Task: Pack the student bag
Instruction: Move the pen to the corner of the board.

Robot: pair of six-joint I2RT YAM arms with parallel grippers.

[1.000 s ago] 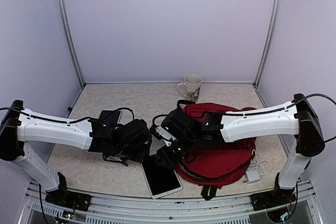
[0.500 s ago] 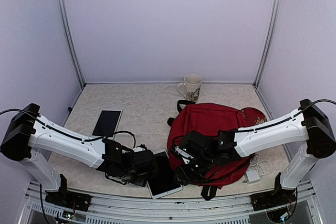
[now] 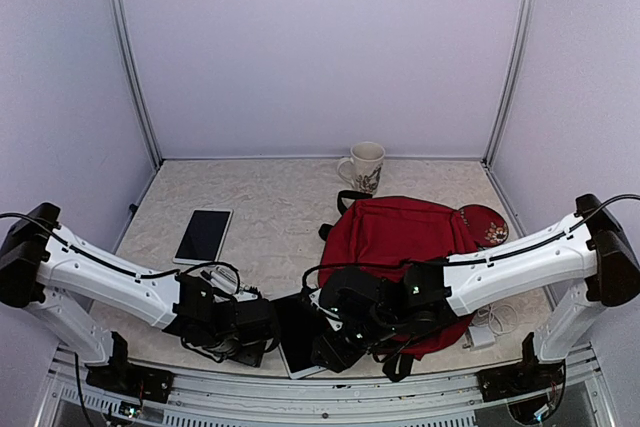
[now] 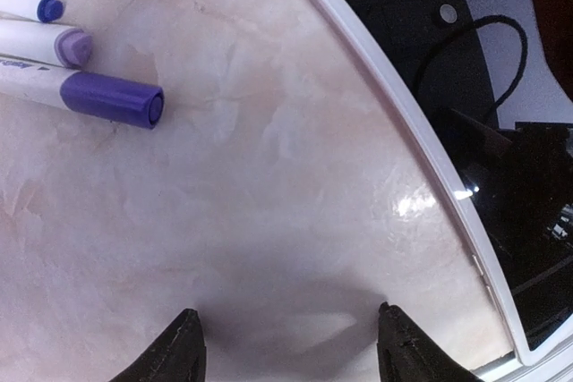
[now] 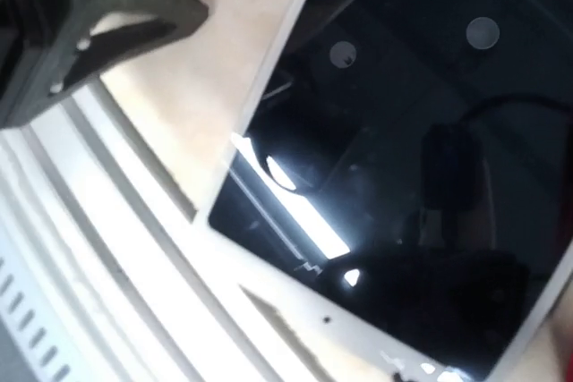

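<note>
Both arms lowered to tablet (image 3: 296,335), left hand (image 4: 286,346) open, empty, right hand (image 3: 335,347) grip unclear

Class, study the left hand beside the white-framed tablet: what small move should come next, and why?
Likely nudge the left hand sideways so its open fingers straddle the edge of the flat white-framed tablet. The fingers hover empty over the pale marbled tabletop beside it, and the tablet lies outside the dark red fabric backpack.
</note>
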